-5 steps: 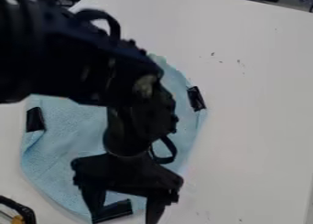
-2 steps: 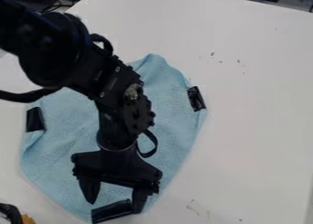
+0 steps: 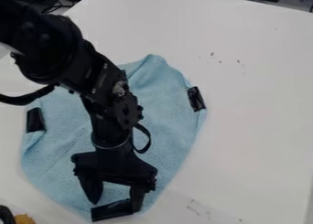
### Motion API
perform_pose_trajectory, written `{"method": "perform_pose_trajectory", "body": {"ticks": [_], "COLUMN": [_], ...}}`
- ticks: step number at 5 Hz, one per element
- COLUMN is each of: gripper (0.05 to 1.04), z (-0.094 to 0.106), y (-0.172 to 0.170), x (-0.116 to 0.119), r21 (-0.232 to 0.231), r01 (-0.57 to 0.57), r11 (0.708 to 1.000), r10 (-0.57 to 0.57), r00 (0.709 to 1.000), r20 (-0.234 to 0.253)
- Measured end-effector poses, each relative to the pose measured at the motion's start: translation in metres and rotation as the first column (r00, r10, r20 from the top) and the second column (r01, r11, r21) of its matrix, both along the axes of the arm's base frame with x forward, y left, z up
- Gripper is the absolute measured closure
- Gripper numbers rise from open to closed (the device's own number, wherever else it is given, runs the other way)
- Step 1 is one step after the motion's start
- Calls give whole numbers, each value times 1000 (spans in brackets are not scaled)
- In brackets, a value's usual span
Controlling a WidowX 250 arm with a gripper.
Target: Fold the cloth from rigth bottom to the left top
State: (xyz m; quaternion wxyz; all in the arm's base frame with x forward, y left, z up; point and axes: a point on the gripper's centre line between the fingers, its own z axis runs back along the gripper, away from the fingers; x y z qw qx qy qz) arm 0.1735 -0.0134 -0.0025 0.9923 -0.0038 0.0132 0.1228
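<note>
A: Log the claw (image 3: 115,205) first. State?

B: Open, its two fingers well apart. No grip visible. One finger overlaps an end of the black strip (image 3: 112,210) in view; contact cannot be confirmed from this angle.

A: And the cloth (image 3: 168,111)?

B: On the worktop (image 3: 256,109), under the claw and the arm (image 3: 92,77). Most of it spreads from the claw back beneath the arm. Only a narrow margin lies by the fingertips, and that margin carries the strip.

A: Then the relation that matters is strip to claw. Long axis?

B: Runs roughly from one fingertip toward the other, with a slight slant. So the opening spans the strip lengthwise rather than pinching across its narrow side.

A: Consequence?

B: My judgement: a straight close would have to bunch the strip end to end. If the claw sits too high, the fingers may meet above it. A slight lowering, perhaps a turn of the wrist, looks worthwhile before closing.

A: Fold direction after a grip?

B: Presumably up and back over the cloth's broad part, on the arm side of the claw. Step in hand, as judged: lining up the grasp; fold not begun.
</note>
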Motion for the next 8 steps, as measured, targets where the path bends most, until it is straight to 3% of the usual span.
{"method": "perform_pose_trajectory", "body": {"ticks": [2,3,5,6,7,8], "gripper": [561,743,989,1024,1028,1028], "z": [0,5,51,85,100,87], "y": [2,-2,-32,-37,-8,34], "x": [0,-11,-19,-3,39,88], "r21": [3,21,71,85,75,53], "r01": [-2,-31,-151,-197,-193,-78], "r11": [1000,999,986,977,978,996], "r10": [1,31,156,204,197,79], "r00": [1000,999,985,976,979,997], "r20": [17,-20,-70,-80,-48,-16]}}
